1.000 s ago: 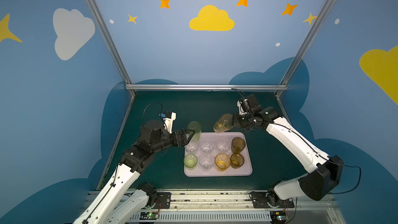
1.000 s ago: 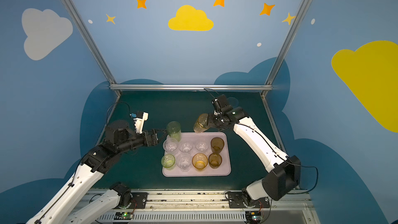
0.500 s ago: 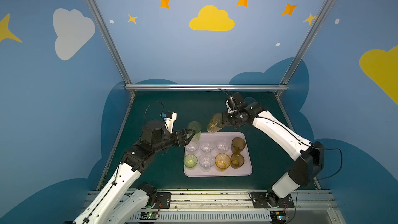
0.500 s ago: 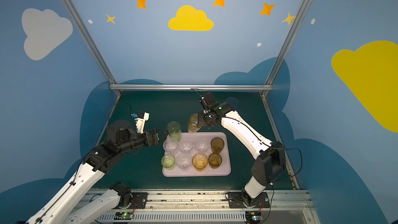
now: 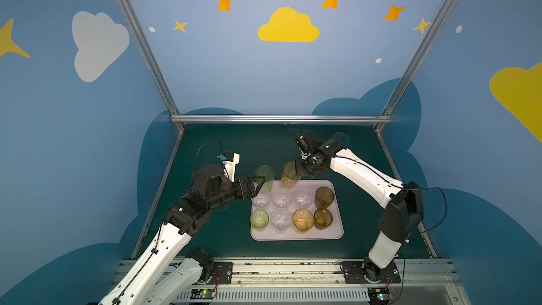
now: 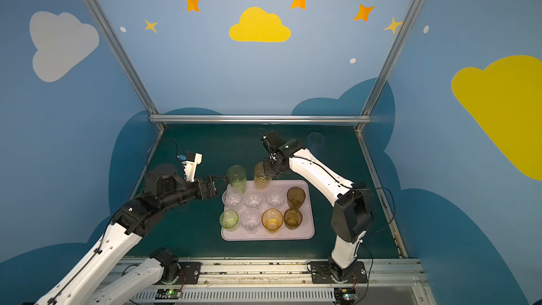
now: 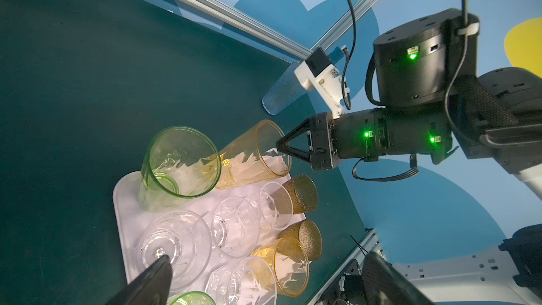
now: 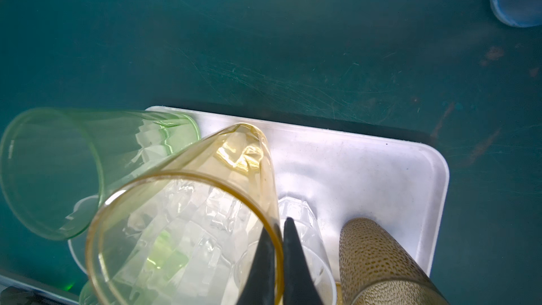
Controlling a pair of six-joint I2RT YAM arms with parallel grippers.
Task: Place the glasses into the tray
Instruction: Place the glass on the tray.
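Nearest, the tray [image 5: 296, 234] already held eight short glasses in two rows. In front stood a green one [image 5: 259, 219], a clear one [image 5: 280, 221], an amber one [image 5: 303, 220] and a brown one [image 5: 323, 218]. Behind them stood three clear ones [image 5: 281, 199] and a second brown one [image 5: 324, 197].

Farther back, the tall green glass [image 5: 264, 176] stood upright in the back corner of the tray. The left gripper [image 5: 260, 186] was just beside it, wide apart and holding nothing.

The right gripper [image 5: 297, 168] was pinched on the rim of the tall amber glass [image 5: 289, 176]. That glass leaned over the back of the tray, next to the tall green glass. Its base may have touched the tray, but this was hard to tell.

Farthest back, the blue glass [image 5: 340, 139] stood alone on the table [image 5: 234, 148], well apart from the tray. So nine were in, one was nearly in, and one was left.

A second before, the amber glass hung more to the right, behind the tray. The left gripper had not moved.
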